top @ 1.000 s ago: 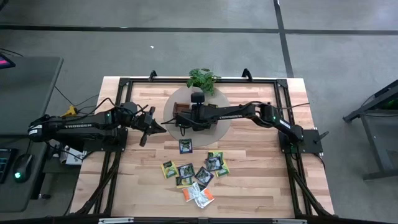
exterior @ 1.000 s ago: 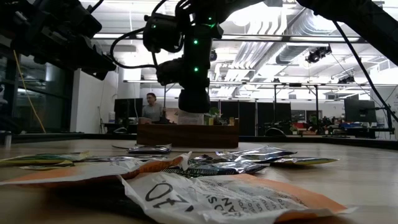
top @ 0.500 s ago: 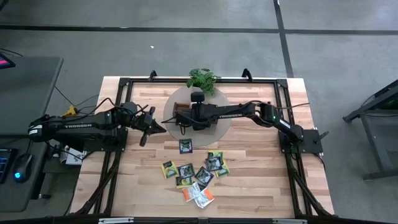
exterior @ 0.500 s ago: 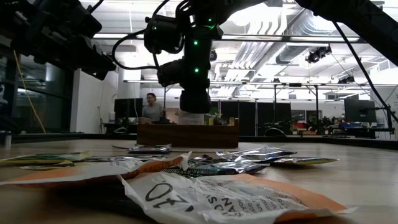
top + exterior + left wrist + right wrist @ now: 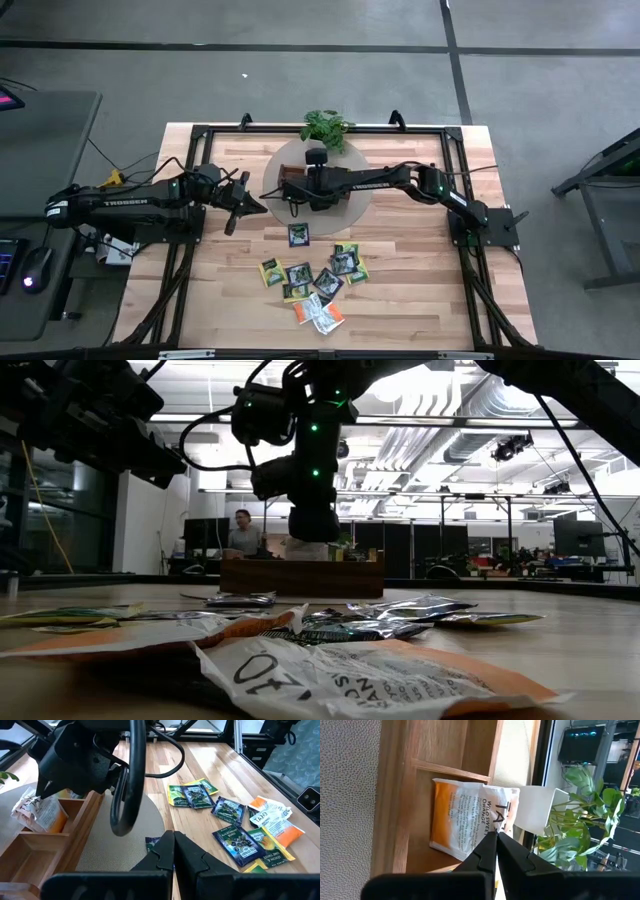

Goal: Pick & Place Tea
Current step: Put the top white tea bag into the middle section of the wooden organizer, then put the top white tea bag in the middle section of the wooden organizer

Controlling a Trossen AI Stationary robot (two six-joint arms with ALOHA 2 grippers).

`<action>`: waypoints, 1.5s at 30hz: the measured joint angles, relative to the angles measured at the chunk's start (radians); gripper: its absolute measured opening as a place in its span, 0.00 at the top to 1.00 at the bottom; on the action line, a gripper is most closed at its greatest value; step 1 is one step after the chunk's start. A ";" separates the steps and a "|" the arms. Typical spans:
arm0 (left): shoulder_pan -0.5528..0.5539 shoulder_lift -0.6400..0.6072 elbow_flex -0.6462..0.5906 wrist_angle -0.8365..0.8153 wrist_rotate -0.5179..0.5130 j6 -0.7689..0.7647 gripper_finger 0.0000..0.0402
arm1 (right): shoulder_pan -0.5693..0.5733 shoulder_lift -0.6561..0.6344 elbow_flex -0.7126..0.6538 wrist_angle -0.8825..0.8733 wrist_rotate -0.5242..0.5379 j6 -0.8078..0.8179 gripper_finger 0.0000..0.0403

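right gripper point(image 5: 492, 851) pinches orange sachet point(image 5: 465, 827) inside wooden tray point(image 5: 420, 750)

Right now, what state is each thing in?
Right end effector: shut, over the wooden tray.
Orange sachet: lying in a tray compartment.
Left end effector: shut, empty, beside the tray.
Remaining sachets: loose on the table.

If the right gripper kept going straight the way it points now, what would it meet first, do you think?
Probably the orange-and-white tea sachet in the brown wooden tray: the right gripper points at it with fingers shut, though depth is unclear.
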 joint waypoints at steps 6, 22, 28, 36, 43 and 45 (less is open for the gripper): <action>0.000 0.000 0.000 0.000 0.000 0.000 1.00 | 0.000 0.000 0.000 0.000 0.010 -0.001 0.85; 0.000 0.000 0.000 0.000 0.000 0.000 1.00 | 0.064 -0.022 0.000 -0.033 0.103 0.030 0.59; 0.000 0.000 0.000 -0.001 0.000 0.000 1.00 | 0.119 -0.064 0.000 -0.132 0.148 0.145 0.56; 0.000 0.000 0.000 0.000 0.000 0.000 1.00 | 0.204 -0.108 0.001 -0.289 0.136 0.385 0.56; 0.000 0.000 0.000 0.000 0.000 0.000 1.00 | 0.274 -0.150 0.001 -0.402 0.056 0.615 0.57; 0.000 0.000 0.000 0.000 0.000 0.000 1.00 | 0.296 -0.159 0.002 -0.437 0.022 0.689 0.57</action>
